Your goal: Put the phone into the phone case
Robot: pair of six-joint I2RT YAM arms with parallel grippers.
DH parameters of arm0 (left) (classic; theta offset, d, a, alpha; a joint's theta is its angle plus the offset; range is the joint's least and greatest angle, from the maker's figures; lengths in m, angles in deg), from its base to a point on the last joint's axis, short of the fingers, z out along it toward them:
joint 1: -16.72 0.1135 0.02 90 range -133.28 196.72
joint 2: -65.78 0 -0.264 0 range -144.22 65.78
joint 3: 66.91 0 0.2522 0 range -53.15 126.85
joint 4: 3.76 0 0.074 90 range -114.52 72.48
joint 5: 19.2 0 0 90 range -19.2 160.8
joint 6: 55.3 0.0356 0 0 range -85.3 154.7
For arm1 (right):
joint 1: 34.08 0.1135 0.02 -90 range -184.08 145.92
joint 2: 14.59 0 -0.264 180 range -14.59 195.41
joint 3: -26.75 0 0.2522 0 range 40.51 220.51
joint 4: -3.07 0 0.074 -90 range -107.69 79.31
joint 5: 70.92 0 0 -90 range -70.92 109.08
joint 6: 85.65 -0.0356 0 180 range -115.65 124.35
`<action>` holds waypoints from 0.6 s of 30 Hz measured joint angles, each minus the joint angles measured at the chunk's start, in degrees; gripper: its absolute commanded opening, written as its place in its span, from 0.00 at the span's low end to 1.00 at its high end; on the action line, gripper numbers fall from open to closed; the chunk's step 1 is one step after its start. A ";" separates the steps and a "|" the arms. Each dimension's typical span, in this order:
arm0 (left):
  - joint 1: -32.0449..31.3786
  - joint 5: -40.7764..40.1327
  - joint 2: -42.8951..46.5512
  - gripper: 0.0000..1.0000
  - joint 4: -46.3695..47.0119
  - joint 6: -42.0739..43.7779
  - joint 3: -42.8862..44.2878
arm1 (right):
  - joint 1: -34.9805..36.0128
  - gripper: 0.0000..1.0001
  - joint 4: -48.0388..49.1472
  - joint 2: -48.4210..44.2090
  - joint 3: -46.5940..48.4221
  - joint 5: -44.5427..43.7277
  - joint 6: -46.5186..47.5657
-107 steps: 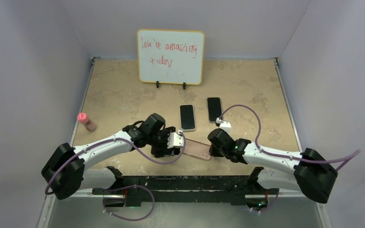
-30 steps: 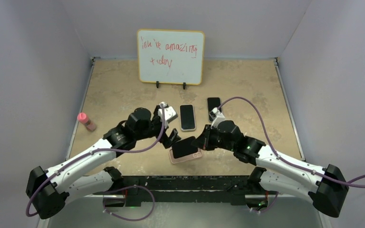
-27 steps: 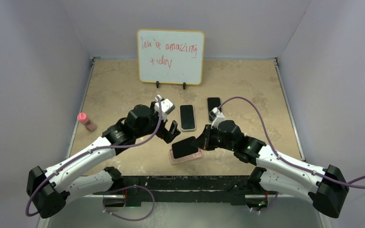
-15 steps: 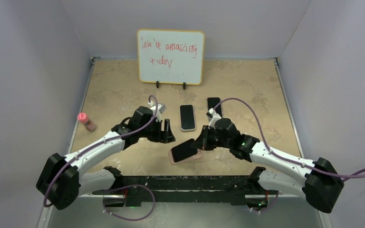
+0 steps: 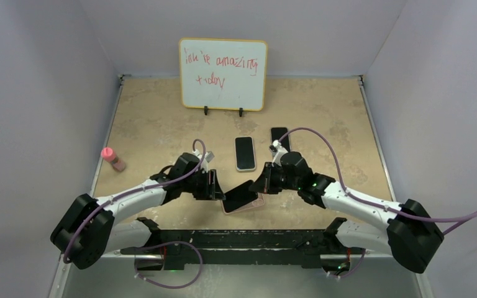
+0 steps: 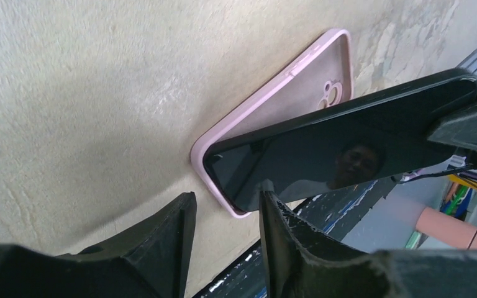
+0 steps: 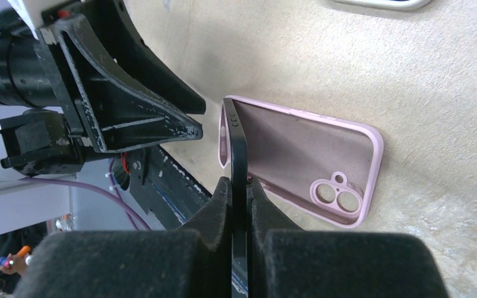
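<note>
The pink phone case (image 5: 254, 203) lies open side up on the table near the front edge. My right gripper (image 5: 262, 184) is shut on a black phone (image 5: 241, 193) and holds it tilted, its left end down in the case's left end. The right wrist view shows the fingers clamped on the phone's edge (image 7: 237, 143) above the case (image 7: 304, 155). My left gripper (image 5: 215, 186) is open, low at the case's left end. In the left wrist view one fingertip (image 6: 272, 205) sits against the phone's screen (image 6: 335, 149), and the case (image 6: 273, 99) is beneath.
A second phone with a pale rim (image 5: 245, 153) and a dark phone (image 5: 279, 138) lie flat behind the grippers. A whiteboard (image 5: 223, 74) stands at the back. A pink bottle (image 5: 113, 158) stands at the left. The black front rail (image 5: 242, 239) runs just below the case.
My left gripper has come down and in from above to the case's left end. My right gripper has held the phone tilted over the case.
</note>
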 measured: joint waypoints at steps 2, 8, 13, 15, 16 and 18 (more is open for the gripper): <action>0.00 0.39 -0.61 0.42 1.51 -0.96 -1.38 | -0.37 0.00 0.55 0.81 0.00 0.31 -0.17; 0.00 1.29 -1.95 0.39 5.11 -3.06 -4.76 | -1.36 0.00 0.42 1.73 0.00 0.70 -0.74; 0.00 1.40 -3.08 0.38 7.34 -3.65 -4.83 | -2.12 0.00 -1.09 2.34 0.66 1.60 -1.18; 0.00 1.38 -3.23 0.38 7.58 -3.93 -4.83 | -2.10 0.00 -2.32 2.34 1.36 1.66 -1.25; 0.00 1.36 -3.26 0.36 7.63 -4.09 -4.83 | -2.10 0.00 -2.84 2.34 1.70 1.64 -1.25; 0.00 1.22 -3.32 0.34 7.72 -4.57 -4.83 | -2.10 0.00 -3.93 2.36 2.34 1.57 -1.25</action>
